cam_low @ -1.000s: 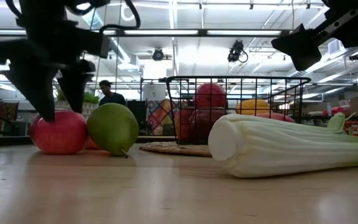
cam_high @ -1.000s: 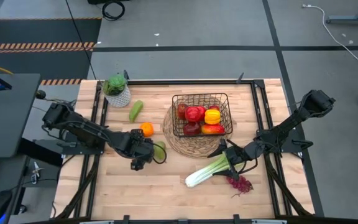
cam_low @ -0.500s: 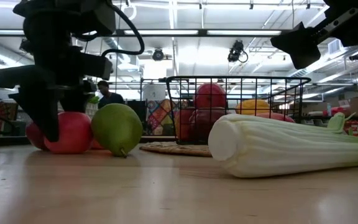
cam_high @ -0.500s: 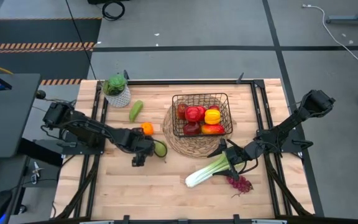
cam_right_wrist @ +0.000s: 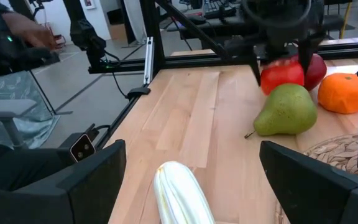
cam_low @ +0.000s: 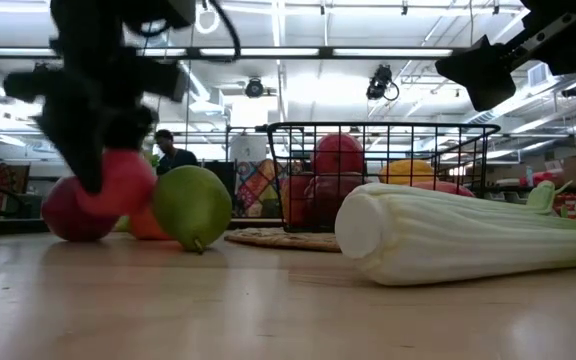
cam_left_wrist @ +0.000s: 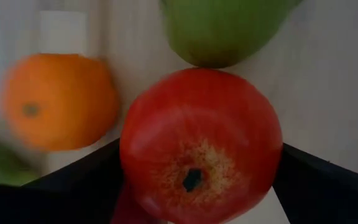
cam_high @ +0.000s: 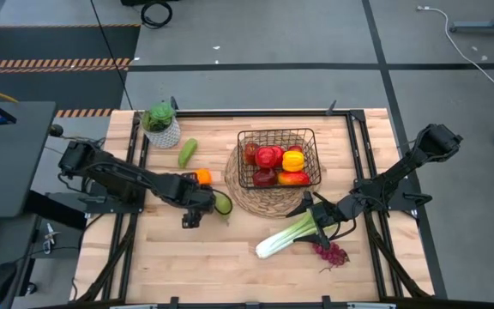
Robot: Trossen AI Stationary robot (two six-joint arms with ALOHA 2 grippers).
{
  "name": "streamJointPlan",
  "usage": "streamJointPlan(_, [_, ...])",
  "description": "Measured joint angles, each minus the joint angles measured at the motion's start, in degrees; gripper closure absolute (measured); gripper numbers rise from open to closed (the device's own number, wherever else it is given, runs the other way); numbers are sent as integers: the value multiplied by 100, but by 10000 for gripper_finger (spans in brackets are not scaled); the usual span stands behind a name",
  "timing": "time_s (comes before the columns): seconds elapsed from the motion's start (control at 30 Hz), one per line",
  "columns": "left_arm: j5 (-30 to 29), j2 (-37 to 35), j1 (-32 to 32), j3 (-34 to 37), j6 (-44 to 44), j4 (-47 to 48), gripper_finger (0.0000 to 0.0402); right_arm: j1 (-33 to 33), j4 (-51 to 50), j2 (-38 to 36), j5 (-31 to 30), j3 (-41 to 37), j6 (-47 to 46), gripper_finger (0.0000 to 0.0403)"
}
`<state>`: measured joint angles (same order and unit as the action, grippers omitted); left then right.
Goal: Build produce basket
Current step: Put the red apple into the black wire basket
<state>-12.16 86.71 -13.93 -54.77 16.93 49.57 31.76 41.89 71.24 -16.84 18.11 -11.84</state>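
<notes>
My left gripper (cam_high: 197, 204) is shut on a red apple (cam_low: 118, 185), at the table's left middle. A second red apple (cam_low: 66, 210) and an orange (cam_high: 202, 177) sit on the wood just behind it. A green pear (cam_low: 193, 205) lies on its side beside them. The black wire basket (cam_high: 277, 135) stands on a round woven mat and holds apples and peppers. My right gripper (cam_high: 316, 223) hangs open above the leafy end of the pale-green celery (cam_high: 283, 238), which lies flat on the table. Purple grapes (cam_high: 331, 253) lie by the celery. My left gripper pinches the red apple between its two fingers, one on each opposite side (cam_left_wrist: 132, 162), coming from above and pointing down. The apple's dimpled end (cam_left_wrist: 193, 179) faces the wrist camera. In the low view the apple hangs just clear of the table.
A potted plant (cam_high: 161, 123) stands in the far left corner, with another green fruit (cam_high: 187, 152) near it. Bare wood runs along the near edge (cam_high: 195, 266). A person shows in the room beyond the table (cam_low: 173, 150).
My left gripper has moved a little toward the far edge and upward with the red apple. The apple, which rested on the table a second ago, now hangs clear of it beside the pear. The second apple stays on the wood. My right arm has kept still.
</notes>
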Motion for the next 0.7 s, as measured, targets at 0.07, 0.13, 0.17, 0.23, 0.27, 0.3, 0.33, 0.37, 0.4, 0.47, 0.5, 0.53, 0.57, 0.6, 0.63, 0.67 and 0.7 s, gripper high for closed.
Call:
streamJointPlan(0.07, [-133, -27, 0, -379, 5, 374, 47, -1, -5, 0, -2, 0, 0, 30])
streamJointPlan(0.13, [-302, -115, -5, -750, 45, 724, 47, 1, -9, 0, 0, 0, 0, 30])
streamJointPlan(0.17, [-371, -148, -6, -952, 46, 862, 47, 0, -24, 0, -1, 0, 0, 30])
streamJointPlan(0.23, [-456, -190, -19, -1302, 46, 846, 47, -1, -44, 2, 0, -2, 0, 30])
streamJointPlan(0.27, [-465, -223, -41, -1443, 44, 846, 47, 0, -40, 2, -1, -2, -1, 30])
streamJointPlan(0.3, [-470, -255, -48, -1585, 40, 860, 47, -1, -61, 2, 0, -2, -10, 30])
streamJointPlan(0.33, [-477, -274, -48, -1737, 12, 799, 47, -1, -89, 2, -1, -2, -8, 30])
streamJointPlan(0.37, [-475, -301, -50, -1856, -9, 690, 47, -1, -77, 2, -1, -2, -4, 30])
streamJointPlan(0.4, [-466, -325, -56, -1967, -13, 681, 47, -1, -48, 2, 0, -2, -4, 30])
streamJointPlan(0.47, [-452, -370, -55, -2175, -18, 642, 47, -1, -84, 2, 0, 0, -16, 30])
streamJointPlan(0.5, [-436, -419, -75, -2264, -20, 553, 47, -1, -79, 2, -2, -2, -9, 30])
streamJointPlan(0.53, [-400, -480, -94, -2331, -18, 524, 47, -1, -48, 2, 0, -2, -8, 30])
streamJointPlan(0.57, [-366, -536, -103, -2404, -18, 503, 47, -1, -54, 0, 0, 0, -15, 30])
streamJointPlan(0.6, [-333, -601, -109, -2479, -19, 389, 47, -1, -83, 2, 0, 0, -16, 30])
streamJointPlan(0.63, [-312, -675, -124, -2544, -17, 269, 47, -1, -81, 2, -1, -2, -10, 30])
streamJointPlan(0.67, [-289, -739, -146, -2605, -3, 208, 47, -1, -54, 2, 0, -2, -9, 30])
streamJointPlan(0.7, [-243, -811, -149, -2669, 1, 103, 47, -1, -58, 0, 0, 0, -14, 30])
